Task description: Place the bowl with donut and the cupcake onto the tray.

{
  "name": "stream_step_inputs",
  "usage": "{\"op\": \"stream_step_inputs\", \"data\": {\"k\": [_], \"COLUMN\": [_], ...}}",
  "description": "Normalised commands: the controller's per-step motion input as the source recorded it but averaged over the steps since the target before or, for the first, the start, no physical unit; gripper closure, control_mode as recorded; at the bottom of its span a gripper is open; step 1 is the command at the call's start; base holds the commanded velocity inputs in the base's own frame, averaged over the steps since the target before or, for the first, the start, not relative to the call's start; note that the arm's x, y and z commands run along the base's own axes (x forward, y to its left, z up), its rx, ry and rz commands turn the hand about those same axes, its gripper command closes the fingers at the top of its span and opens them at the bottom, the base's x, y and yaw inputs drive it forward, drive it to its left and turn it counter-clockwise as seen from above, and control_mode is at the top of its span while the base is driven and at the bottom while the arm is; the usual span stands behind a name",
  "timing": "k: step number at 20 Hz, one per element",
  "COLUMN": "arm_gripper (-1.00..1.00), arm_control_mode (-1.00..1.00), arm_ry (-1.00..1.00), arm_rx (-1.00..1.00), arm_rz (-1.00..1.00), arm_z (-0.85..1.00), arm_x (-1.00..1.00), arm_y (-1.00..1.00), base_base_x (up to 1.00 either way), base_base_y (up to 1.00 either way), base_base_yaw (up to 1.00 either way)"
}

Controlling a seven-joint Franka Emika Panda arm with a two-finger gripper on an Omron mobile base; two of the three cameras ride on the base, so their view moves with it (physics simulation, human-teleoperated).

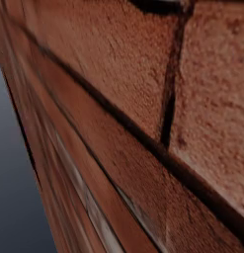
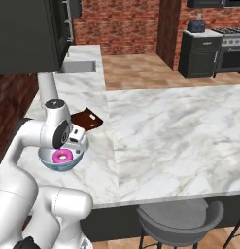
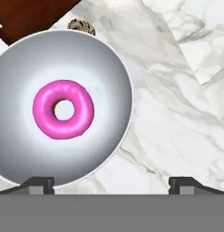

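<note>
Gripper (image 3: 111, 183) hangs wide apart, bowl (image 3: 104, 63) at 10 o'clock, so closing may miss its rim.

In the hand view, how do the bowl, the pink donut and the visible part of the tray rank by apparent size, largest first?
1. bowl
2. donut
3. tray, unsure: just a corner is in frame, roughly donut-sized.

The white arm (image 2: 31, 141) rises from the base, bends forward at its dark joints, and points the hand downward. The gripper (image 3: 112, 183) hangs with jaws spread wide apart; the finger tips (image 3: 38, 183) hold nothing.
</note>
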Motion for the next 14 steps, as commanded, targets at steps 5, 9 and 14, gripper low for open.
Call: {"op": "stream_step_inputs", "data": {"k": [5, 9, 14], "arm_gripper": [-1.00, -1.00, -1.00], "arm_control_mode": [-1.00, -1.00, -1.00], "arm_ry": [0.00, 0.00, 0.00], "arm_rx": [0.00, 0.01, 0.00], "arm_rz": [-0.20, -0.26, -0.05], "arm_z": [-0.13, 0.00, -0.03], "arm_x": [0.52, 0.40, 0.16], "arm_y": [0.00, 0.00, -0.15], "base_base_x": [0.00, 0.00, 0.00], "base_base_y": [0.00, 0.00, 0.00], "base_base_yaw": [0.00, 0.00, 0.00]}}
